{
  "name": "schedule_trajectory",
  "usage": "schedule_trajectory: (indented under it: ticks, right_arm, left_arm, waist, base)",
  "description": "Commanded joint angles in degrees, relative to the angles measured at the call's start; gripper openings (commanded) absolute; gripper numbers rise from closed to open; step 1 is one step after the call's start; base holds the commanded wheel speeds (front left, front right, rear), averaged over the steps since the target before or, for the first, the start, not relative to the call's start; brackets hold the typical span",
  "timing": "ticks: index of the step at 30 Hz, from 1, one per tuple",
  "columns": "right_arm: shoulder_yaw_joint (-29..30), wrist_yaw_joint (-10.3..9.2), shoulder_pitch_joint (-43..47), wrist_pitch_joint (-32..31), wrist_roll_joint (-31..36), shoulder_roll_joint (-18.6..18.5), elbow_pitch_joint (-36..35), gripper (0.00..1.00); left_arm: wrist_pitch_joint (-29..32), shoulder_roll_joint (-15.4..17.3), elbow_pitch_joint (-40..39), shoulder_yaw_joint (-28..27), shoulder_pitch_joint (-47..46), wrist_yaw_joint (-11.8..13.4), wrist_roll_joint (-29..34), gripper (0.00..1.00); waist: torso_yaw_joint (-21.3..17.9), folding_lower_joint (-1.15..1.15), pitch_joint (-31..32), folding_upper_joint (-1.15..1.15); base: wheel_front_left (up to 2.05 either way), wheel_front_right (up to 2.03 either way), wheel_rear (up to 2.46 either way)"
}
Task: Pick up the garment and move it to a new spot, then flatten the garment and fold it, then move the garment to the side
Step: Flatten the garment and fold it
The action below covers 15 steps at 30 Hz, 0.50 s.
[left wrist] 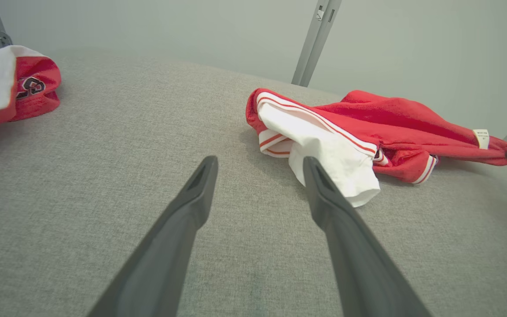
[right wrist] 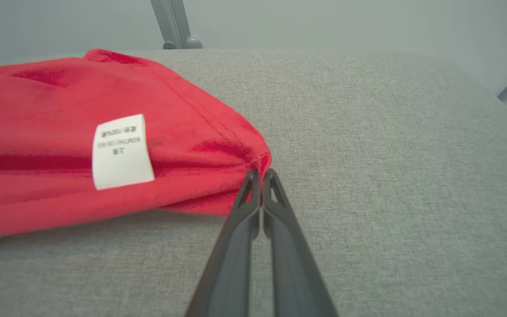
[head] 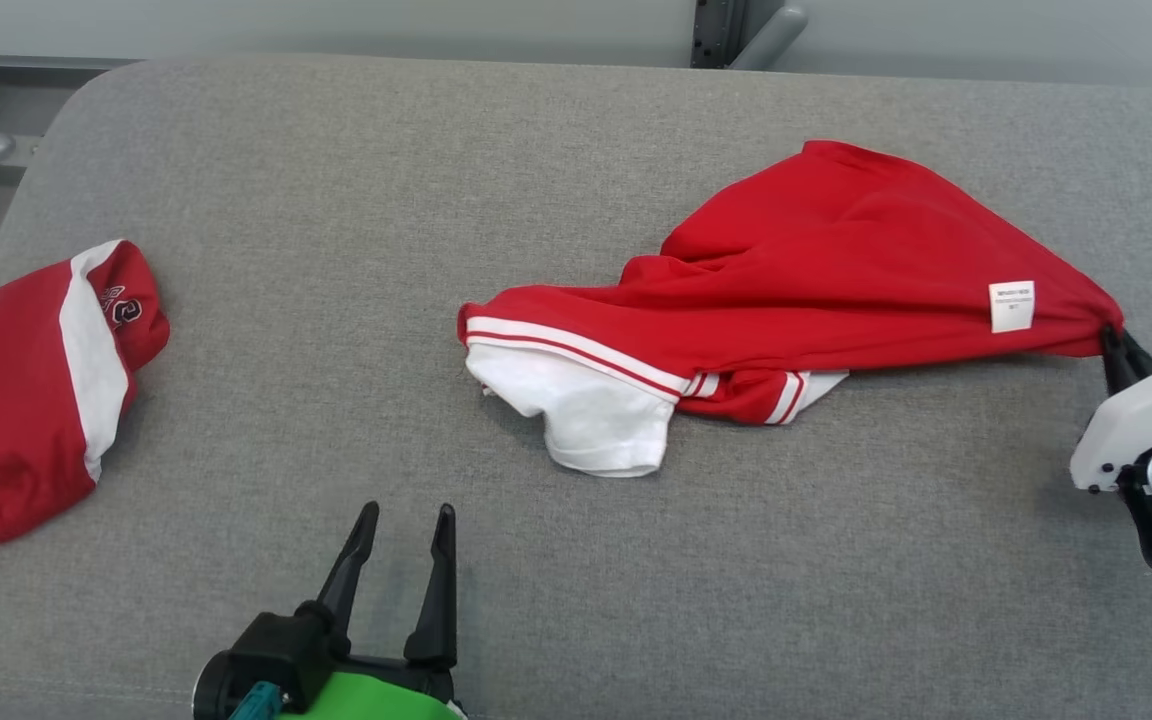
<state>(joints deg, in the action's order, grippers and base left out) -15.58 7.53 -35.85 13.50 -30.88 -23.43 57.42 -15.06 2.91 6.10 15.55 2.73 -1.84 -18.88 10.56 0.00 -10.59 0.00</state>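
Note:
A crumpled red garment [head: 816, 270] with white sleeves and striped trim lies right of centre on the grey padded table [head: 436, 200]; a white label faces up near its right end. My right gripper [head: 1114, 338] is shut on the garment's right corner [right wrist: 253, 165], its fingers [right wrist: 244, 207] pressed together at the hem. The garment [left wrist: 368, 127] also lies ahead and to the right in the left wrist view, where the right gripper's tip pokes in at the far right. My left gripper [head: 406, 520] hovers open over bare table near the front edge, well left of the garment, its fingers [left wrist: 192, 198] spread with nothing between them.
A second red and white garment [head: 26, 390] lies bunched at the table's left edge, also seen as a red and white bundle [left wrist: 11, 83] at the upper left of the left wrist view. Grey metal frame posts [head: 736, 30] stand behind the table against a pale wall.

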Motion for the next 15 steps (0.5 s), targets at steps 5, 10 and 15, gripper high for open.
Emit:
schedule_trajectory:
  ticks: [5,10,15]
  right_arm:
    - [1.9,-0.09,1.1,1.0,0.1,-2.9,1.7,0.00]
    - [2.6,-0.09,1.6,1.4,0.6,-2.9,1.8,0.00]
    - [2.6,-0.08,0.9,1.6,1.4,-1.7,1.3,0.00]
  left_arm:
    - [-0.1,0.2,4.2,2.2,-3.6,-3.3,4.4,1.00]
    - [-0.1,2.1,11.8,7.2,-9.8,-5.0,10.0,1.00]
    - [-0.1,2.1,23.7,11.3,-18.6,-5.5,12.9,1.00]
  waist:
    - [-1.4,0.00,0.0,0.00]
    - [-2.0,0.00,-0.1,0.00]
    - [-3.1,0.00,-0.7,0.00]
  base:
    - [0.00,0.00,0.00]
    - [0.00,0.00,0.00]
    - [0.00,0.00,0.00]
